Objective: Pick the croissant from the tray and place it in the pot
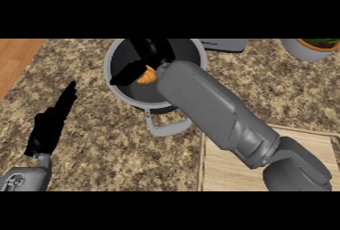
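A grey pot with a handle stands at the back middle of the counter. My right hand hangs over the pot's inside, fingers and thumb curled round the orange-brown croissant, of which only a small part shows beside the wrist. The right forearm crosses the pot's near right rim and hides it. The wooden tray lies at the lower right, partly under that arm. My left hand rests at the left with straight fingers pointing up, holding nothing.
A white planter with green leaves stands at the back right. A grey appliance shows behind the pot. The speckled counter ends at a wooden strip at the far left.
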Robot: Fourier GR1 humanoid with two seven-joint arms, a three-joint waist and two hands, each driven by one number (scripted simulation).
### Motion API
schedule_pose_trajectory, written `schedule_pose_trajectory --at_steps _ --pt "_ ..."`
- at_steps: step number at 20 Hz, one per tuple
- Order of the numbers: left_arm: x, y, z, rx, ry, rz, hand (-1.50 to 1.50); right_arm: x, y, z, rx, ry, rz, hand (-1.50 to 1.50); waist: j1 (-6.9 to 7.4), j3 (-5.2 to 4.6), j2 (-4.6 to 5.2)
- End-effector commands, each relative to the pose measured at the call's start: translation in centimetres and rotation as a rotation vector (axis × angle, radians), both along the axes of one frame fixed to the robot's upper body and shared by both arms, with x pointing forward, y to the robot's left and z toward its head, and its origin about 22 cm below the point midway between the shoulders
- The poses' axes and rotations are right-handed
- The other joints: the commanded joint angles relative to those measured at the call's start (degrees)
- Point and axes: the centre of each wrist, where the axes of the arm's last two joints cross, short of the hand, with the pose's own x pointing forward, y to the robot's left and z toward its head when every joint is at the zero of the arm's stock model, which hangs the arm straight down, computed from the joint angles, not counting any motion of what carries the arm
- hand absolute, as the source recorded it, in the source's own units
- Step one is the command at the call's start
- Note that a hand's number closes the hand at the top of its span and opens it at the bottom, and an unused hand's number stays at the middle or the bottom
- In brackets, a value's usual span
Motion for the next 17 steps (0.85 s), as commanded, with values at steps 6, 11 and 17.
schedule_pose_trajectory --at_steps 6,11,17 --pt "-0.7 1.9 -0.1 -0.004 0.017 0.061 0.00 1.2 -1.5 0.1 0.279 0.179 0.094 -1.50 -3.00 0.00 -1.07" --pt "-1.7 2.7 -1.1 0.001 0.027 0.081 0.00 2.4 -2.6 -0.3 0.288 0.260 0.190 -1.50 -5.00 0.02 -1.36" --pt "-3.2 3.0 -1.6 -0.014 0.026 0.096 0.00 4.2 -7.0 -2.3 0.359 0.282 0.177 -1.50 -6.03 0.05 -1.63"
